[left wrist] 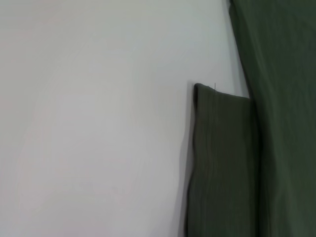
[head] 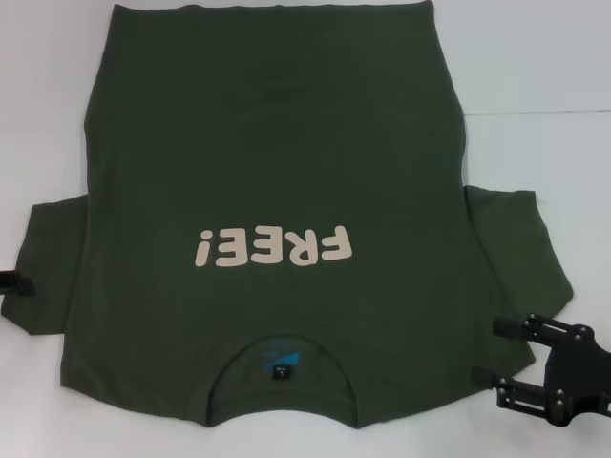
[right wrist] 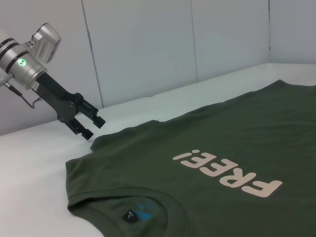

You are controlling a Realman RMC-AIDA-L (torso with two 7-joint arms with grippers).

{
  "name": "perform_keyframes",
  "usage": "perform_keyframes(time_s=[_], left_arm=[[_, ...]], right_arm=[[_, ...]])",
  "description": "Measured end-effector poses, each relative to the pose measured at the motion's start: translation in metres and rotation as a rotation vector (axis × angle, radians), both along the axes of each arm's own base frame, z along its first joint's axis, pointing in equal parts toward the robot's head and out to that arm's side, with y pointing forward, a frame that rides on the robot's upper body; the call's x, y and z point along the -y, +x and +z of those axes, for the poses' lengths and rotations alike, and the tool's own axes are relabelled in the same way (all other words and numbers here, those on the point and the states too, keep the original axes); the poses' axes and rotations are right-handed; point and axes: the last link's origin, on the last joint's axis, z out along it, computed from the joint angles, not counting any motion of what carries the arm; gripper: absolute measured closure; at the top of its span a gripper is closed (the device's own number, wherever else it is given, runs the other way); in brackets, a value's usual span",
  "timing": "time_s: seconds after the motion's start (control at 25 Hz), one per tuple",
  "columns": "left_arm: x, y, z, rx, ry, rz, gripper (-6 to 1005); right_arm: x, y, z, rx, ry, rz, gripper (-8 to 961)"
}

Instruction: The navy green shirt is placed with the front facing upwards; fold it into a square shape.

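The navy green shirt (head: 277, 153) lies flat and front up on the white table (head: 535, 57), its collar toward me. The cream "FREE!" lettering (head: 272, 248) reads upside down, and the small neck label (head: 280, 370) shows inside the collar. My right gripper (head: 492, 355) is open at the shirt's right shoulder, its fingers either side of the sleeve's near corner. My left gripper (head: 14, 283) sits at the left sleeve's outer edge. In the right wrist view the left gripper (right wrist: 94, 127) hangs open just over that sleeve. The left wrist view shows the left sleeve (left wrist: 222, 163).
White table surface surrounds the shirt on both sides. White wall panels (right wrist: 148, 44) stand behind the table on the left arm's side. The shirt's hem (head: 267, 8) reaches the far edge of the head view.
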Motion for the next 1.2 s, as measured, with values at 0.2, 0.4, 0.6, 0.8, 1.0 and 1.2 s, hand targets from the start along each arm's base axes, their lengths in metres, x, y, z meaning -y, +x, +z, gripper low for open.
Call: perform_keyframes(time_s=[0.2, 0.4, 0.6, 0.8, 1.0, 1.2], left_arm=[[-0.0018, -0.0002, 0.0000, -0.008, 0.003, -0.002, 173], [-0.0024, -0.0007, -0.0020, -0.010, 0.004, 0.000, 172], [-0.0036, -0.0012, -0.0040, -0.011, 0.006, 0.003, 172], [-0.0041, -0.0017, -0.0056, -0.009, 0.006, 0.005, 172], [-0.0049, -0.0021, -0.0071, -0.009, 0.008, 0.008, 172], [-0.0065, -0.0001, -0.0092, -0.016, -0.004, 0.002, 173]], right_arm=[[-0.0003, 0.0000, -0.0003, 0.000, 0.000, -0.002, 188], [-0.0002, 0.0005, -0.0011, 0.001, -0.002, -0.006, 188], [0.0006, 0.0010, -0.0013, 0.002, -0.003, -0.007, 188], [0.0015, 0.0015, -0.0013, 0.001, -0.003, -0.009, 189], [0.0022, 0.0018, -0.0011, 0.000, -0.003, -0.011, 189], [0.0023, 0.0017, -0.0012, 0.000, -0.004, -0.010, 189]])
